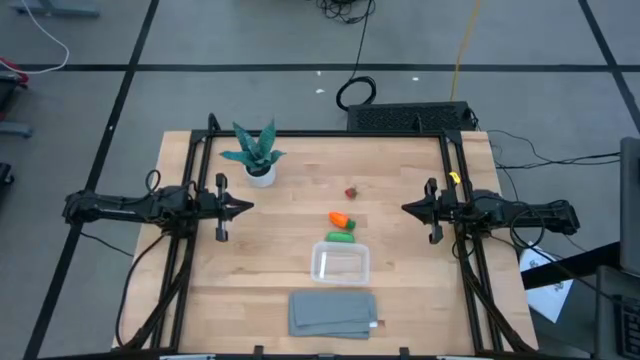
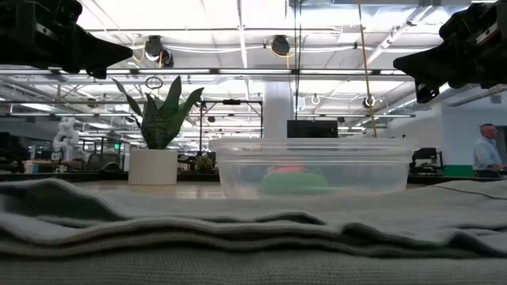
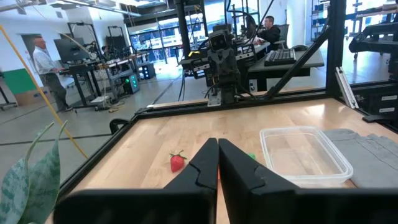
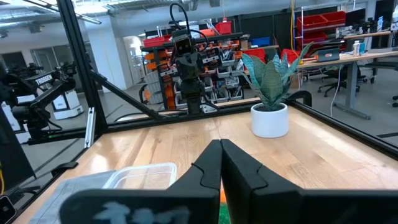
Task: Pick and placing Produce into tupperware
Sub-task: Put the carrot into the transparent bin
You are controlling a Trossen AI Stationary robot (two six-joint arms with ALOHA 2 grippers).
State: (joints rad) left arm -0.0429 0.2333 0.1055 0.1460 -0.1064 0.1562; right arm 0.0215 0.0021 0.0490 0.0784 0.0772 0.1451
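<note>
The red berry (image 1: 350, 192) lies on the wood near the table's middle, also red berry (image 3: 178, 162) in the left wrist view. The orange carrot (image 1: 341, 219) lies nearer, with the green pod (image 1: 340, 237) just below it. The clear tupperware (image 1: 340, 263) stands beside the pod; through the tupperware wall (image 2: 313, 168) the low view shows green and pink shapes behind it. My left gripper (image 1: 248, 207) hovers shut at the table's left side, above the wood. My right gripper (image 1: 405, 208) hovers shut at the right side. Both point toward the middle.
A teal-leaved plant in a white pot (image 1: 259, 160) stands at the far left of the table. A folded grey cloth (image 1: 333, 313) lies at the near edge, just before the tupperware. Black frame rails (image 1: 455, 170) run along the table's sides. People show in the room beyond.
</note>
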